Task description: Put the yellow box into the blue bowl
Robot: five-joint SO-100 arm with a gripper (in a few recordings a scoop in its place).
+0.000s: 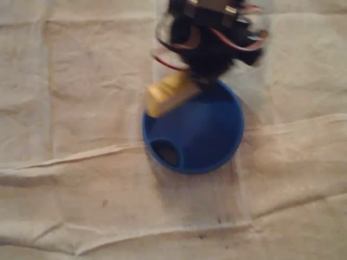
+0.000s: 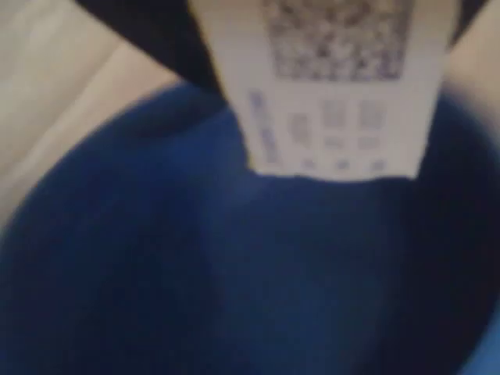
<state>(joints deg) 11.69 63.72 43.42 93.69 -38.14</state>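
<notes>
Beige cloth [image 1: 65,108]: creased, lying under the blue bowl [image 1: 200,141].
Overhead view: yellow box [image 1: 169,95] tilted over the blue bowl's rim at ten o'clock, its upper end under the black fingers [image 1: 199,73].
Fingers: closed on the yellow box, blurred.
Wrist view: yellow box [image 2: 336,86] at twelve o'clock, pale printed face showing, hanging above the blue bowl's inside [image 2: 234,273].

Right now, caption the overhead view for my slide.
Yellow box tilted over the blue bowl rim, on wrinkled cloth.

The black arm [image 1: 209,46], blurred, carries thin red cables [image 1: 169,64] looping around its body.
</notes>
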